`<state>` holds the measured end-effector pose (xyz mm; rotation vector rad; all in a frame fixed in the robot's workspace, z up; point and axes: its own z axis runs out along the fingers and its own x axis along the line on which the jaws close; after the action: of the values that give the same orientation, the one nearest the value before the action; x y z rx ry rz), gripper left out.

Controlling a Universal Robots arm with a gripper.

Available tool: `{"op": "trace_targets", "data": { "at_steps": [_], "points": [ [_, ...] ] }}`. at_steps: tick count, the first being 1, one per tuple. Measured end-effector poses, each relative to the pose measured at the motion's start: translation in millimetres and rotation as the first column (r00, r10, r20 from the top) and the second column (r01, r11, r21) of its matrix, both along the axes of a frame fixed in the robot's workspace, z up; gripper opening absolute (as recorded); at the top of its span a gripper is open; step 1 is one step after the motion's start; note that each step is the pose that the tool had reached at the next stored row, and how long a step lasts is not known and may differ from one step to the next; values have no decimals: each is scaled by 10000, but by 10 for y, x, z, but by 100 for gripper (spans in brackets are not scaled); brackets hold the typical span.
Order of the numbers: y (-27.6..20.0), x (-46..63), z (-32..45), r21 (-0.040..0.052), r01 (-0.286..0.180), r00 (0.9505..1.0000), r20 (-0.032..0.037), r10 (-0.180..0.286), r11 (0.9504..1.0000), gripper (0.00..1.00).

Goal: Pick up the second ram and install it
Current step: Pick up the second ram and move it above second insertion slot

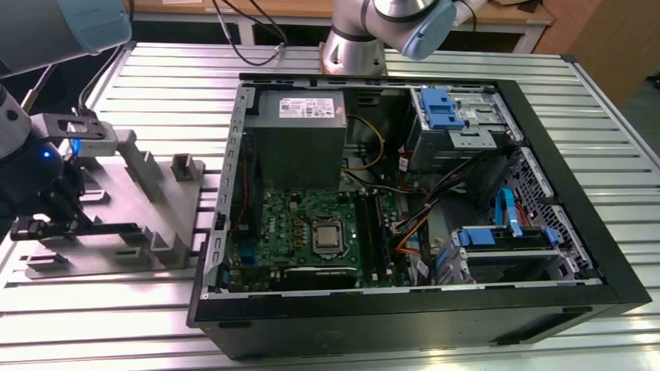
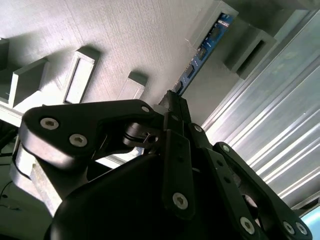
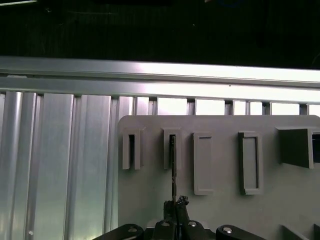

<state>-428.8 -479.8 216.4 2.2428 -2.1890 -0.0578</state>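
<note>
On grey holder [image 3: 225, 205], fingers [image 3: 182, 209] pinch second ram [image 3: 173, 165], gripped end hidden.

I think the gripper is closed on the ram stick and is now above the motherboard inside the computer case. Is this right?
Only the place is wrong. The gripper is closed on the second ram, but at the grey holder on the slatted table, outside the computer case. The first wrist view shows the stick standing in a slot of the holder.
</note>
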Motion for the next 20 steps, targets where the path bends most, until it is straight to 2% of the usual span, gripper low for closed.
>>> {"op": "trace_targets", "data": {
  "at_steps": [8,20],
  "points": [
    [0,0,209,-1,1,10000,-1,-1,10000,12],
    [0,0,624,-1,0,10000,0,0,10000,12]
  ]
}}
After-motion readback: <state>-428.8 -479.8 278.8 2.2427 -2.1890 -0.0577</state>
